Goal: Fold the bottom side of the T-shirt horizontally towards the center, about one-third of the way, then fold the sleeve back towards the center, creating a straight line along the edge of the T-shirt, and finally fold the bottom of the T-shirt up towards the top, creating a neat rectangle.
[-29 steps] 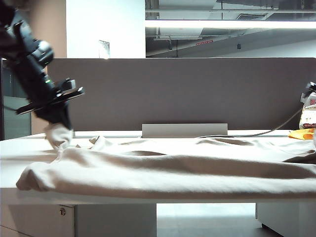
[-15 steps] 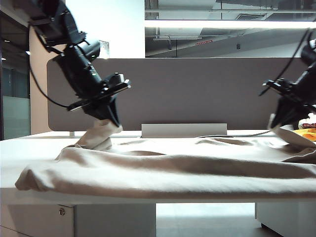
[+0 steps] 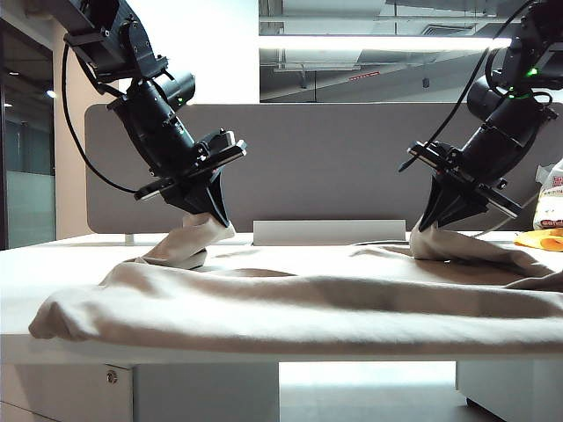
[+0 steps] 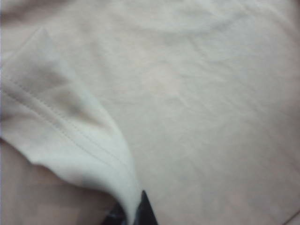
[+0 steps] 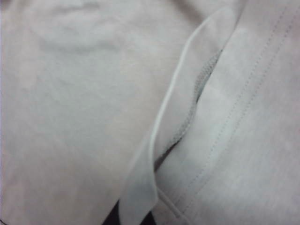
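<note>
Exterior view: the T-shirt [image 3: 299, 303] lies spread across nearly the whole white counter [image 3: 53, 264], its near fold bulging along the counter's near edge. Left of centre, the left gripper [image 3: 214, 217] is clamped tight on a pinch of beige fabric raised off the counter into a small peak; at the far right, the right gripper [image 3: 427, 225] is likewise closed on a raised pinch. Both arms lean inward over the far side of the garment. Left wrist view shows the held flap as a stitched hem band [image 4: 61, 126] hanging above flat cloth; right wrist view shows a double-stitched edge [image 5: 225, 136] with its overlocked inner seam turned up. A grey partition [image 3: 352, 158] stands behind, and a yellow object [image 3: 538, 238] sits at the far right. Risk: each grip holds only a narrow pinch, so fabric may slip out during the carry, or the 2 grippers may travel unevenly, skewing the fold line and dragging the lower layer into wrinkles.
</note>
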Available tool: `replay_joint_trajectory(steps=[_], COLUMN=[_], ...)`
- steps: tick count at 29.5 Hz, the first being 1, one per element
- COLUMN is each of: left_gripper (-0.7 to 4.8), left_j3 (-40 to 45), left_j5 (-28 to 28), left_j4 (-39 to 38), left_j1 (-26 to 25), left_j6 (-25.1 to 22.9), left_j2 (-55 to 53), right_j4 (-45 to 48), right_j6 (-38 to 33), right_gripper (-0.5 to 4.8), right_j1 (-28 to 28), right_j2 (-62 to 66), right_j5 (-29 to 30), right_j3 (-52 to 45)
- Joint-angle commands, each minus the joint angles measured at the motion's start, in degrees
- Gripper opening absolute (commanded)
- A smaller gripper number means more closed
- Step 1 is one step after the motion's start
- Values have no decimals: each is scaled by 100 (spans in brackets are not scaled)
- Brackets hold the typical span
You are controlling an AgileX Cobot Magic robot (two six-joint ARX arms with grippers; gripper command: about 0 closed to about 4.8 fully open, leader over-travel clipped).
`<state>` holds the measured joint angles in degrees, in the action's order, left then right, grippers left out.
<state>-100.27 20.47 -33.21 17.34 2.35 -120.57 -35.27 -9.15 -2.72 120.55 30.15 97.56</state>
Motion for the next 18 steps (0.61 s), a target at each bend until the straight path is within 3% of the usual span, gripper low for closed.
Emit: replay_joint_trajectory(steps=[1, 3, 6, 8, 13, 18], left_gripper=[37, 142, 312, 394, 467, 467], left_j3=[-22, -22, -22, -22, -66, -66], left_j5=[470, 693, 940, 1165, 1646, 2634], left_j4=[39, 44, 79, 131, 378, 911], left_j1=[-7, -7, -4, -4, -4, -4], left_j6=[0, 2, 127, 151, 201, 485], left_j2=[-101, -155, -240, -256, -258, -170], right_j4=[-87, -144, -186, -177, -92, -50], right_j6=[15, 17, 17, 13, -7, -116], right_gripper=[18, 119, 320, 395, 400, 399], right_j1=[-11, -11, -13, -22, -94, -168], right_j2=[-44, -44, -44, -44, -44, -46], right_j5=[-15, -9, 120, 426, 1191, 1766], right_j3=[2, 2, 2, 7, 7, 9])
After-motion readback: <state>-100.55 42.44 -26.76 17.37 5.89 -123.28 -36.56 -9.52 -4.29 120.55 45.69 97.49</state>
